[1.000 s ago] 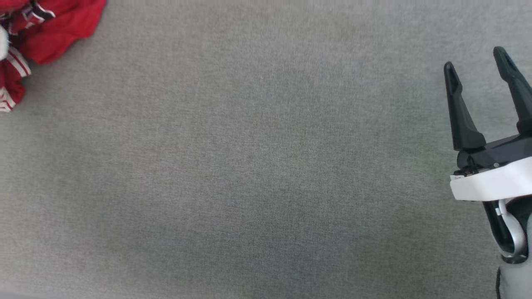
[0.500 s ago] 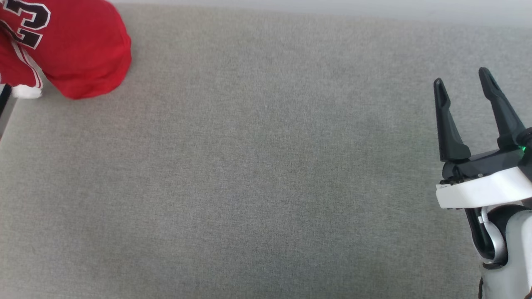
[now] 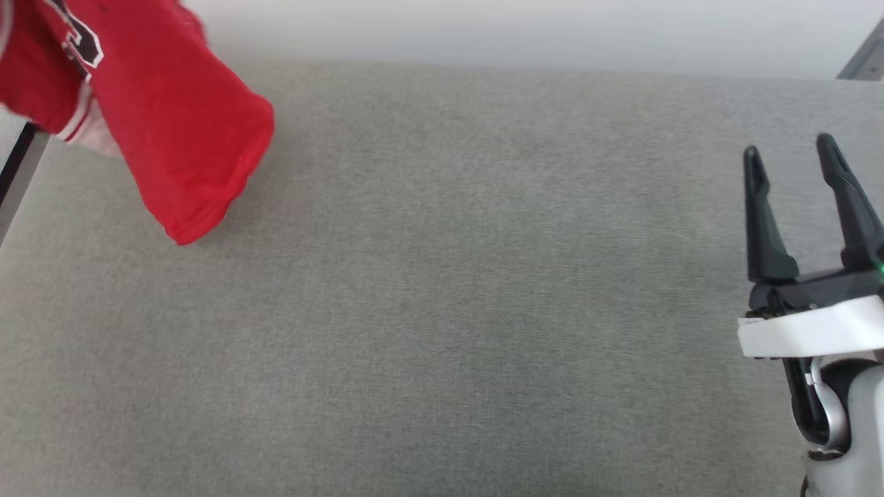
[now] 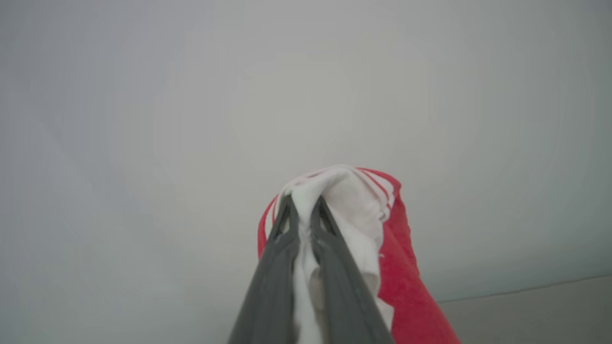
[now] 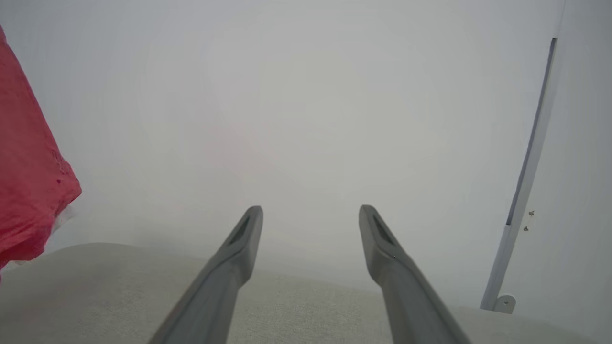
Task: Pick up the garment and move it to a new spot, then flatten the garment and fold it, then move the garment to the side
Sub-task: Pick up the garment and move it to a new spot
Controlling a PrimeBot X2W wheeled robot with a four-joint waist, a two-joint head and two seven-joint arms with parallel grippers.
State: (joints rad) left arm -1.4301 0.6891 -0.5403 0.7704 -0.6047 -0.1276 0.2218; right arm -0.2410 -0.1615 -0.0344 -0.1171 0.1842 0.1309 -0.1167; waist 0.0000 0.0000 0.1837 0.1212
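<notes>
The garment [image 3: 166,131], a red T-shirt with white trim and a printed number, hangs in the air at the upper left of the head view, its lower end above the grey table [image 3: 442,310]. In the left wrist view my left gripper [image 4: 301,203] is shut on a bunched white sleeve of the garment [image 4: 354,205], red cloth trailing down to the right. My right gripper [image 3: 791,159] stands open over the table's right side with nothing between its fingers; the right wrist view shows the same open gripper [image 5: 311,215] and the garment [image 5: 28,181] hanging at the left edge.
A pale wall rises behind the table's far edge [image 3: 552,69]. A dark table edge or frame piece [image 3: 17,172] shows at the left. A vertical rail [image 5: 526,181] runs down the wall at the right of the right wrist view.
The head camera has tilted up, bringing the table's far edge and the wall into view. The garment went from lying crumpled at the far left to hanging lifted, further right.
</notes>
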